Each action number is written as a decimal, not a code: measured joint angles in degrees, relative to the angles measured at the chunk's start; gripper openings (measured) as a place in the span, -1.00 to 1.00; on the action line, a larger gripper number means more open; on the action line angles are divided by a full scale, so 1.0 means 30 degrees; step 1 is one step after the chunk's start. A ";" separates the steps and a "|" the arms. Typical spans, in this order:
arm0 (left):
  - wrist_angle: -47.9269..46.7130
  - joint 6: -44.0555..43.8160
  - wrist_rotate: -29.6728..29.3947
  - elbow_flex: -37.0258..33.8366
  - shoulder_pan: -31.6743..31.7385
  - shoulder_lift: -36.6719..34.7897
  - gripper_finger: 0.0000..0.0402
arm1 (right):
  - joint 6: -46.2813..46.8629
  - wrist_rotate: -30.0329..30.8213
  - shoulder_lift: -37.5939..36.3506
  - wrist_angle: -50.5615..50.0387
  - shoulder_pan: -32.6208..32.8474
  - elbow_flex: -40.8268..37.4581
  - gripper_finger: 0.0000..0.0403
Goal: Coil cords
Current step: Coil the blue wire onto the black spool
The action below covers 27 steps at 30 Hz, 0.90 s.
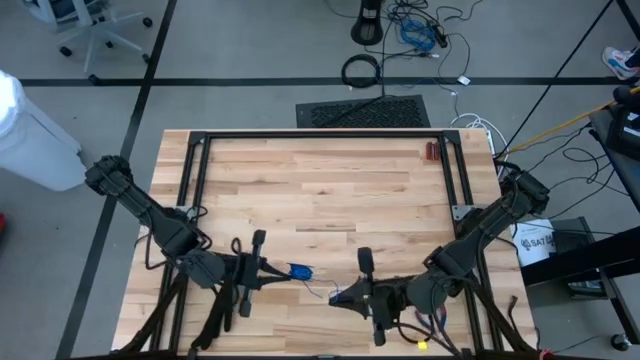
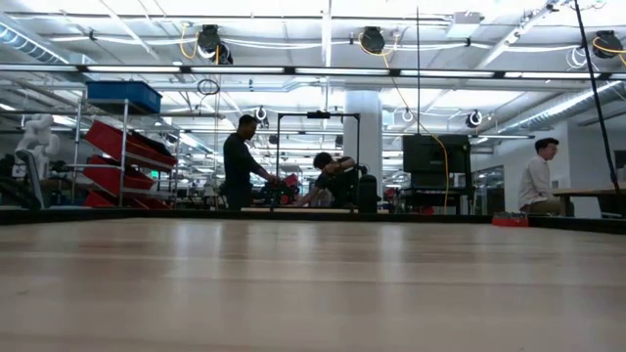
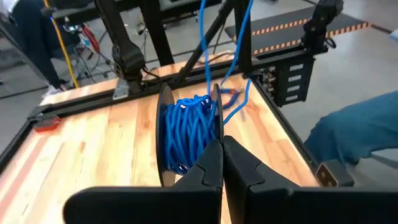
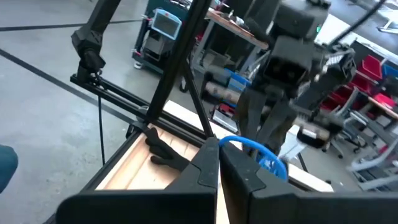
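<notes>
The thin blue cord [image 3: 186, 127] is already mostly wound: in the left wrist view it sits as a fat bundle of bright blue loops between two dark round flanges, a small black spool [image 3: 166, 134] held on edge right in front of the left gripper [image 3: 222, 163]. Seen from overhead, that bundle [image 1: 300, 270] is held up above the pale butcher-block wooden table [image 1: 320, 190] near its front edge, just beside the left gripper [image 1: 262, 268]. A loose tail of cord runs from it through the air toward the right gripper [image 1: 345, 298].

The left gripper's fingers are pressed together with no gap, tips against the spool's edge; I can't tell whether they pinch a strand or the flange. The right gripper [image 4: 219, 163] is likewise closed, and a loop of blue cord [image 4: 252, 149] arches just past its tips; it looks as if it has the tail nipped there, though the contact itself is hidden.

To my eye this cord will handle as light, limp stuff with a bit of spring. The loops bulge unevenly and a few strands hang loose beyond the flange, so it would likely slither off if the spool tips. A smooth jacket like that probably slips under a light pinch. The firm place to take hold is the spool's rigid flanges; the tail is best gripped close to the winding, where slack is shortest.

The red-handled pliers [image 1: 432, 152] lie at the far right of the table, well apart from the spool.
</notes>
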 joint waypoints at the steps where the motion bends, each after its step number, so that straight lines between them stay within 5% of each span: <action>1: 0.0003 -0.0007 0.0142 0.0000 0.0127 0.0146 -1.00 | -0.0119 -0.0325 0.0000 -0.0009 -0.0172 0.0091 -1.00; 18: 0.0226 -0.0556 0.5005 0.0000 0.1911 0.1937 -1.00 | -0.1968 -0.3359 0.0007 -0.0250 -0.2243 0.0414 -1.00; 27: 0.1859 -0.0414 0.6453 0.0000 0.2037 0.2738 -1.00 | -0.2013 -0.6556 0.0022 -0.0218 -0.3438 0.0810 -1.00</action>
